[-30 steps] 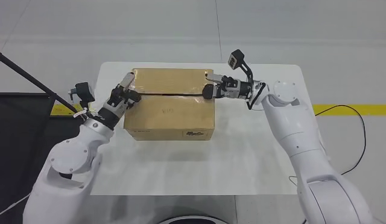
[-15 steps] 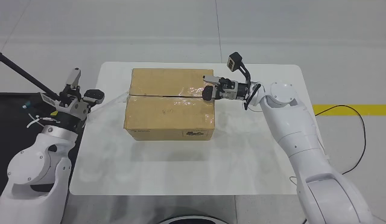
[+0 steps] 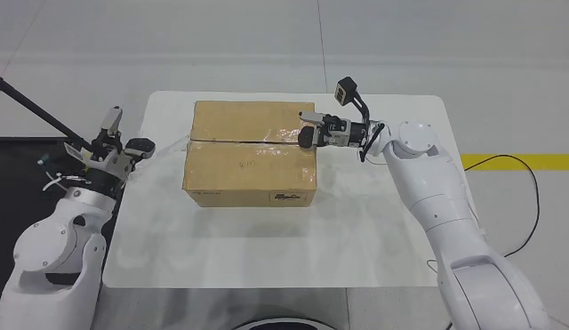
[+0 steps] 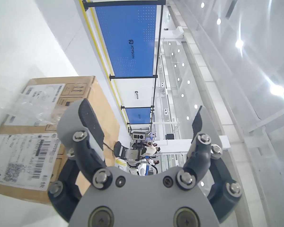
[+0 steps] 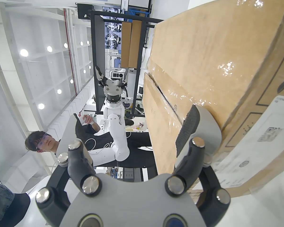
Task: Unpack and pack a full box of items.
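The cardboard box (image 3: 251,156) sits shut at the middle of the white desk (image 3: 373,232). The right pincer (image 3: 308,126) — jaws spread, holding nothing — is at the box's right end, by the taped seam (image 3: 258,138). The left pincer (image 4: 142,109), also released, hangs at the desk's left edge.

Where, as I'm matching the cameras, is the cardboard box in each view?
Top view: the cardboard box lies in the middle of the table, with the right hand at one end.
Left wrist view: its labelled end face is just beyond the open left hand.
Right wrist view: its taped top and other labelled end are close beside the right hand.
Shared landmark: the left hand, off the box's end opposite the right hand.
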